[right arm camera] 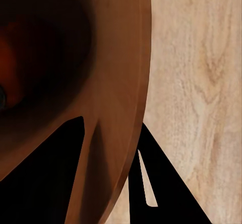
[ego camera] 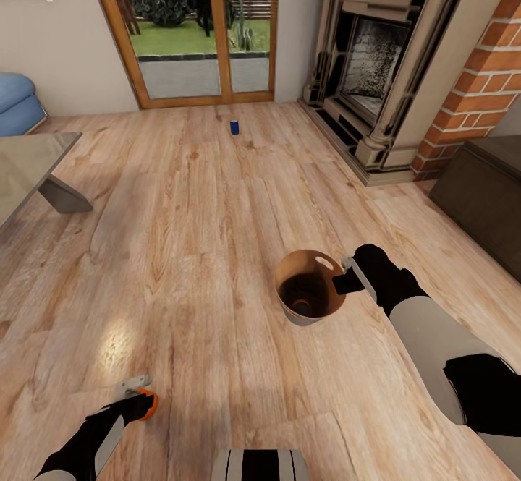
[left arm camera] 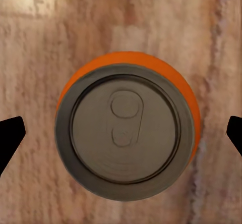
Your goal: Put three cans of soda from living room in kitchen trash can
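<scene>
Straddling the orange can [left arm camera: 128, 125], open left gripper [left arm camera: 121, 135]; right gripper [ego camera: 344, 278] clamping bin rim [ego camera: 288, 267].

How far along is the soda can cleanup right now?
One can seems to lie inside the trash can, whose rim the right pincer grips. The left pincer sits open around the orange can, not yet lifted. The blue can waits by the glass door.
</scene>
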